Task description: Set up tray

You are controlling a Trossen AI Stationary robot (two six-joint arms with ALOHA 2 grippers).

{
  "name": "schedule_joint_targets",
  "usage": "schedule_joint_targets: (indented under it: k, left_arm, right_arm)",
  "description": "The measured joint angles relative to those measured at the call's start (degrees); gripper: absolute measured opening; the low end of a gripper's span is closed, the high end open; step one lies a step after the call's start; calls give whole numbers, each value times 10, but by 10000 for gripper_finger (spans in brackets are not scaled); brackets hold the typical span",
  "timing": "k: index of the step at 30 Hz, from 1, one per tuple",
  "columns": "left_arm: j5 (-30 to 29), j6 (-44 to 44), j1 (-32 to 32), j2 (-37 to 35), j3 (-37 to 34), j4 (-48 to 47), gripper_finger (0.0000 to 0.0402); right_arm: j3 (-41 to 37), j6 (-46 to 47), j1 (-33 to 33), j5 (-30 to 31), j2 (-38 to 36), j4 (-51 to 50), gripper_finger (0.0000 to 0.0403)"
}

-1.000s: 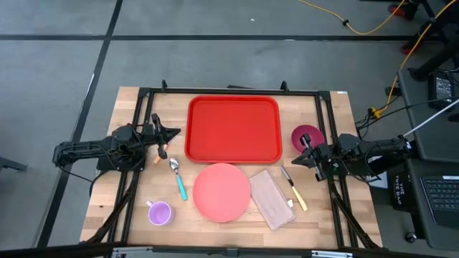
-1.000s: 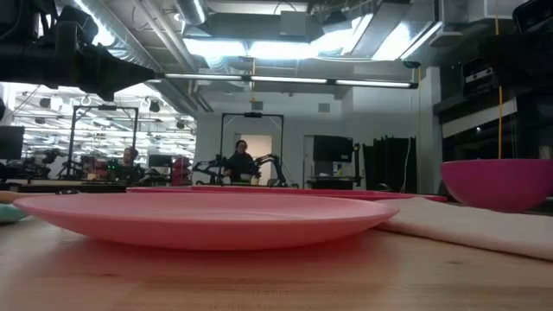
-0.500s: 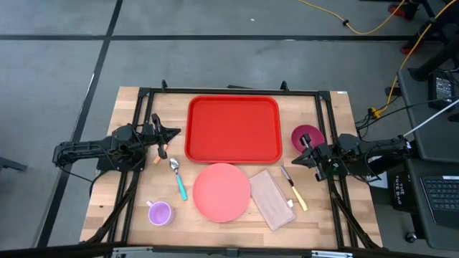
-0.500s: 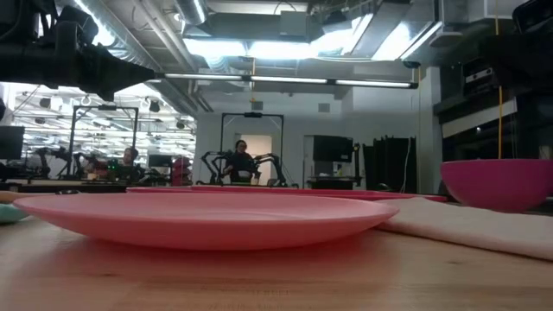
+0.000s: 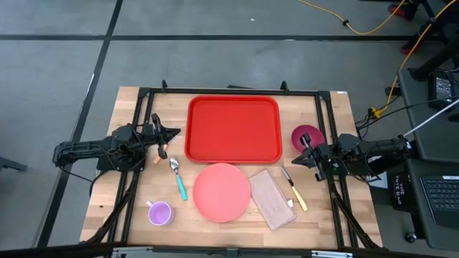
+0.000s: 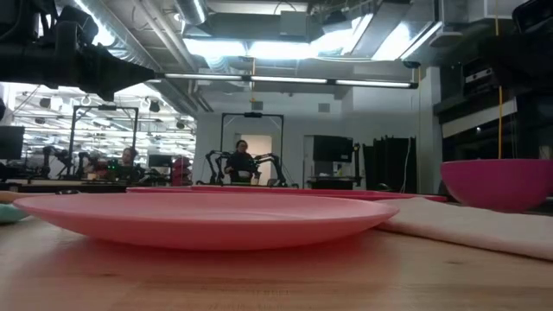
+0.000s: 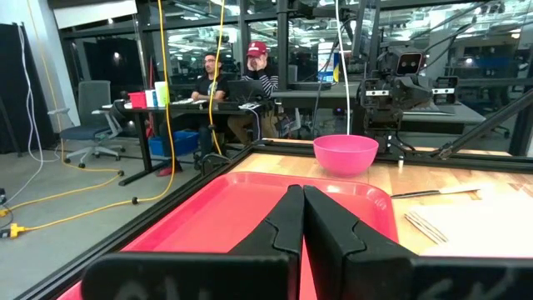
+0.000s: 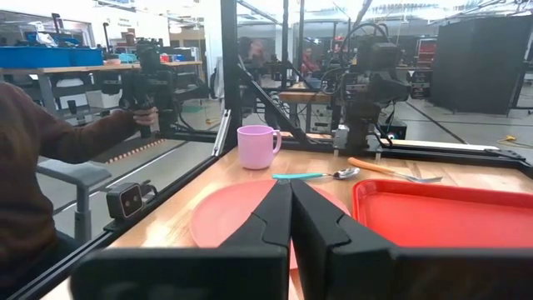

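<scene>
The red tray (image 5: 233, 129) lies flat on the wooden table, toward its far edge, with nothing on it. My left gripper (image 5: 176, 132) hovers shut beside the tray's left rim, pointing level across the tray (image 7: 225, 217). My right gripper (image 5: 297, 159) hovers shut near the tray's right near corner, beside a magenta bowl (image 5: 306, 136), and points level toward the table's left. Neither holds anything.
Near the table's front lie a pink plate (image 5: 221, 191), a folded napkin (image 5: 271, 198), a yellow-handled knife (image 5: 294, 190), a teal-handled spoon (image 5: 177, 178) and a purple mug (image 5: 159, 213). An orange-handled fork (image 5: 159, 154) lies under the left arm. A person's sleeve (image 8: 50, 133) shows beyond the table's edge.
</scene>
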Motion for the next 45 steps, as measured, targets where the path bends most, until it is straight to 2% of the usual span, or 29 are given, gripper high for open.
schedule_joint_targets:
  k: [3, 7, 11, 21, 28, 31, 36, 45]
  left_arm:
    - [8, -5, 0, 0, 0, 0, 4]
    - [72, -21, 0, 5, 0, 0, 2]
    - [82, -34, 0, 26, 10, -2, 2]
    - [85, -32, 0, 142, 61, 0, 2]
    - [124, -60, -23, 238, 151, -35, 2]
    - [95, -61, -53, 287, 192, -67, 1]
    - [10, -95, -125, 376, 268, -160, 2]
    - [-95, -161, -250, 504, 403, -271, 2]
  right_arm:
    - [0, 10, 0, 26, 0, 0, 8]
    - [0, 8, 0, 33, 0, -2, 4]
    - [0, 0, 0, 68, 0, -2, 3]
    - [22, 13, 0, 111, 41, -1, 2]
    - [63, 14, 0, 145, 116, -2, 1]
    - [72, 13, 0, 151, 148, -1, 1]
    - [72, 2, 0, 153, 192, 7, 1]
    - [73, 17, 0, 170, 225, 24, 4]
